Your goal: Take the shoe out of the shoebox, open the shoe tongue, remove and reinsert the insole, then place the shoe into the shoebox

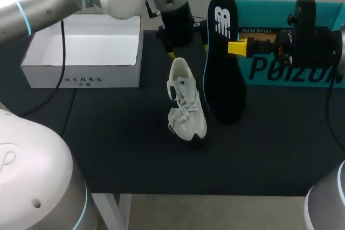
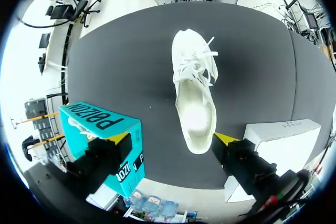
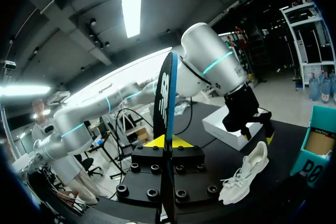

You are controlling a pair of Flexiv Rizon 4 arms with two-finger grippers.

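The table [image 1: 118, 149] has a black top. A white shoe [image 1: 186, 106] rests near its middle, toe toward the near edge. An open white box [image 1: 81, 79] sits at the far left and a teal shoebox [image 1: 264, 74] at the far right, both apart from the shoe.

Light: bright, even, from overhead. Shadow: short, soft, beneath white lace-up fabric shoe [image 1: 186, 100] on matte black tabletop [image 1: 124, 149]. Glare: shoe's heel.

the head view looks down from above and behind onto the whole black table [image 1: 135, 149]. the left wrist view hangs near above the white shoe [image 2: 194, 93], facing straight down. the right wrist view faces level across the table, past the edge-on insole [image 3: 167, 108], toward the left arm [image 3: 210, 66]. all three share the shoe.
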